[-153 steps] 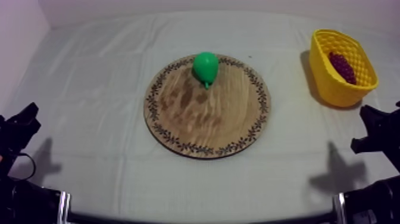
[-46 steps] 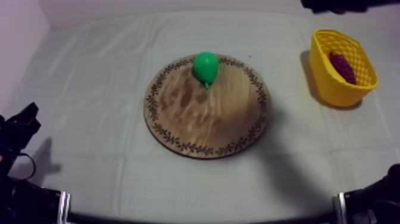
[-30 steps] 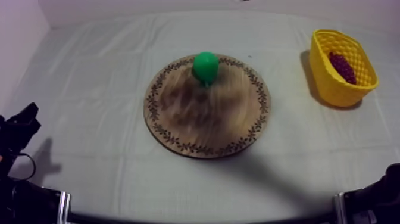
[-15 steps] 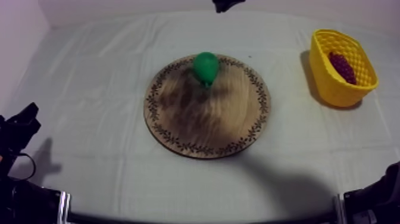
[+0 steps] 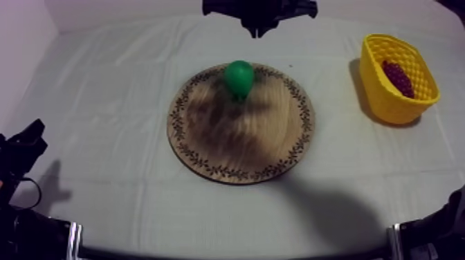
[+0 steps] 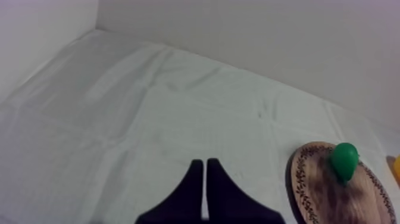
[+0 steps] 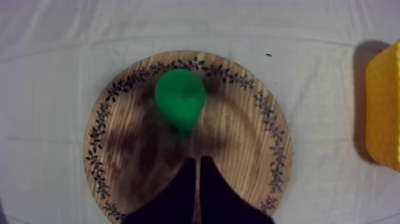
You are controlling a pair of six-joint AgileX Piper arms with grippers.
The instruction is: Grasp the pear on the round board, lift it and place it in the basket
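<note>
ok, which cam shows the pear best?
Right wrist view: the pear sits close and unblocked on the wooden board, seen from above. Top view shows it smaller, near the board's far rim; left wrist view, small and far off.

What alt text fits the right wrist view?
A green pear lies on the round wooden board, seen from above. The right claw, shut on nothing, hangs over the board near the pear; the yellow basket stands beside the board.

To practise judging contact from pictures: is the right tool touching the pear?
Apart. The right wrist view shows bare wooden board between the shut right tool and the pear.
</note>
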